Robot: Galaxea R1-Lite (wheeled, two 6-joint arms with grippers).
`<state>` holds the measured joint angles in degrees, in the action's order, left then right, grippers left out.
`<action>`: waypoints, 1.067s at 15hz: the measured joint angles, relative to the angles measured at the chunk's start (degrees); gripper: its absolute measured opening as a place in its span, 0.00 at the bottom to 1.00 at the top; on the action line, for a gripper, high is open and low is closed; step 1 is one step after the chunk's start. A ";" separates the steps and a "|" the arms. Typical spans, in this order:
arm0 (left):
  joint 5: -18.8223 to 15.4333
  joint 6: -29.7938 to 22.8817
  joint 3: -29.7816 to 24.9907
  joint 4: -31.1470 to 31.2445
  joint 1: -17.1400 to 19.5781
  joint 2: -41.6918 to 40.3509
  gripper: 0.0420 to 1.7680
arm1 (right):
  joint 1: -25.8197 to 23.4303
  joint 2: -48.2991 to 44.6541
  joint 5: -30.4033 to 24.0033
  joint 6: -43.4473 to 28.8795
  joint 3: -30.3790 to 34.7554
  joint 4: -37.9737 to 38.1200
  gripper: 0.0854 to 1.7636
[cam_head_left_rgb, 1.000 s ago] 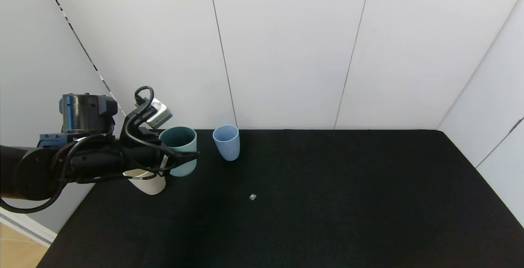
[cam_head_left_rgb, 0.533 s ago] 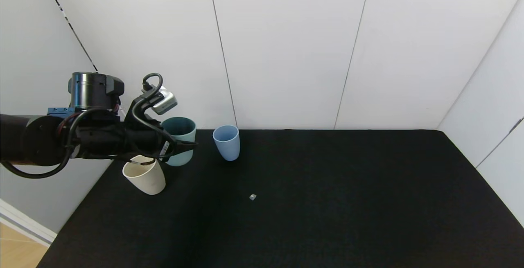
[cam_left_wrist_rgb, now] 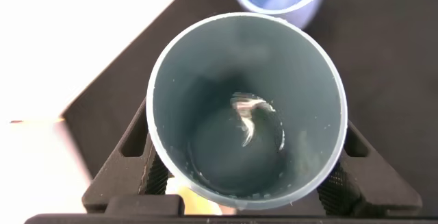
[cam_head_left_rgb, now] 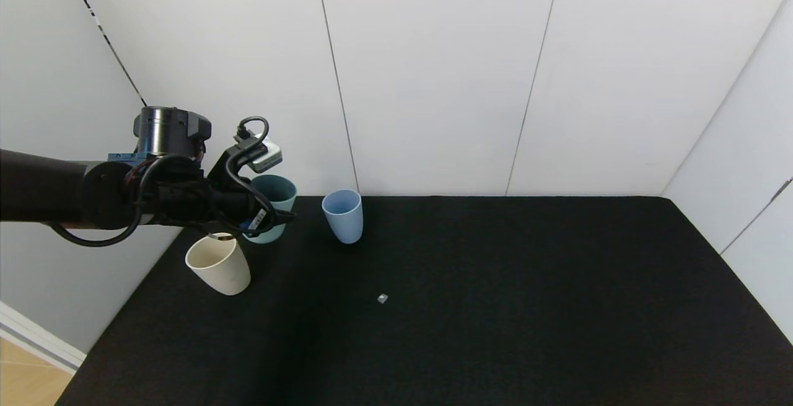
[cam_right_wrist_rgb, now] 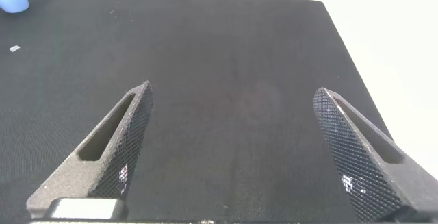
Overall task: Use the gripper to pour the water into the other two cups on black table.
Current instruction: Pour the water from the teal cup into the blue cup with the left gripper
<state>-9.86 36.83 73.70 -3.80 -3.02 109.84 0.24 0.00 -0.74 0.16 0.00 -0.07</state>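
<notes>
Fingers (cam_left_wrist_rgb: 154, 176) clamp teal cup (cam_head_left_rgb: 276, 193) over black table (cam_head_left_rgb: 495, 282), white panelled walls (cam_head_left_rgb: 433, 71) behind.

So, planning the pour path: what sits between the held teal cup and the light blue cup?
Nothing: the head view shows only bare black table between the teal cup, clamped in the left gripper, and the light blue cup.

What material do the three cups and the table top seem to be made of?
The green cup, beige cup and blue cup look like matte plastic: plain, smooth, dull walls, though glazed ceramic is possible. The table seems covered in black cloth, showing a fine woven texture.
</notes>
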 joint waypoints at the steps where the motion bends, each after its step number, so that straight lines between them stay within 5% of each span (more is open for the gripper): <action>1: 0.55 0.21 0.90 0.06 -0.26 0.80 0.66 | 0.00 0.00 0.00 0.00 0.00 0.00 0.97; 16: 17.76 5.97 12.70 2.68 -6.64 8.46 0.66 | -0.02 0.00 -0.02 0.00 0.00 0.00 0.97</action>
<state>7.90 42.80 86.41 -1.12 -9.67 118.30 0.22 0.00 -0.77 0.16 0.00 -0.07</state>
